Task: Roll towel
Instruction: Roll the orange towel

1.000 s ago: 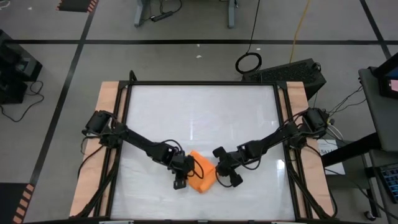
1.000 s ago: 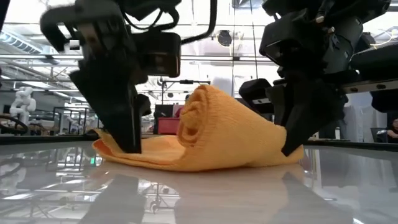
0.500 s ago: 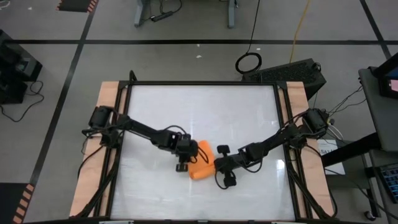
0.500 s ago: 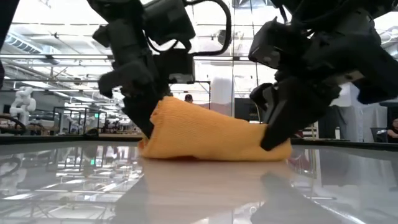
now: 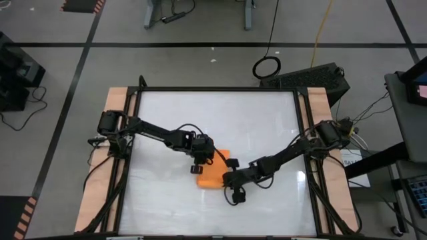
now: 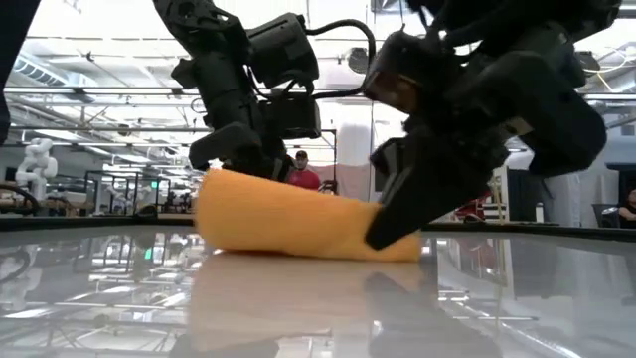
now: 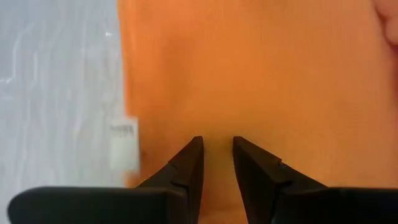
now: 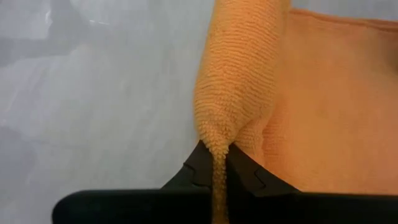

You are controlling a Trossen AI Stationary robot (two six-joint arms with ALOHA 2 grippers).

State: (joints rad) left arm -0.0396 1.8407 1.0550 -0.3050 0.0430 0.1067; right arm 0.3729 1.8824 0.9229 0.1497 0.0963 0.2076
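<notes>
The bright-orange towel (image 5: pixel 212 171) lies partly flat and partly in a thick roll on the white table, near the middle of its near half. It also shows in the low view (image 6: pixel 288 214), its underside on the table. My left gripper (image 5: pixel 200 162) is at the towel's far left side, its fingers nearly together on the cloth (image 7: pixel 217 146). My right gripper (image 5: pixel 231 184) is at the towel's near right end, shut on the cloth (image 8: pixel 217 163). A small white label (image 7: pixel 123 144) sits at the towel's edge. My left gripper has its two fingertips (image 7: pixel 193 152) set close together on the towel's broad upper face (image 7: pixel 217 124), slanting down from the far left. Whether cloth is pinched up between them I cannot tell. The towel rests on the table. My right gripper pinches a thick folded edge of the towel (image 8: pixel 219 146) between its two fingertips, at the towel's near right end (image 6: pixel 397 239). The fingers come slanting down from the table's right side. The towel's body lies on the table in front of the fingers.
The table's white top (image 5: pixel 213 113) is bare toward the far edge. Wooden side boards (image 5: pixel 115 133) and a dark frame run along the left and right edges. The two arms reach in from those sides and meet over the towel.
My left gripper has gone toward the table's far edge and my right gripper toward the left. The towel has gone with them, rolled over and turned about: its coiled end, seen in the low view, now faces away and a smooth side shows.
</notes>
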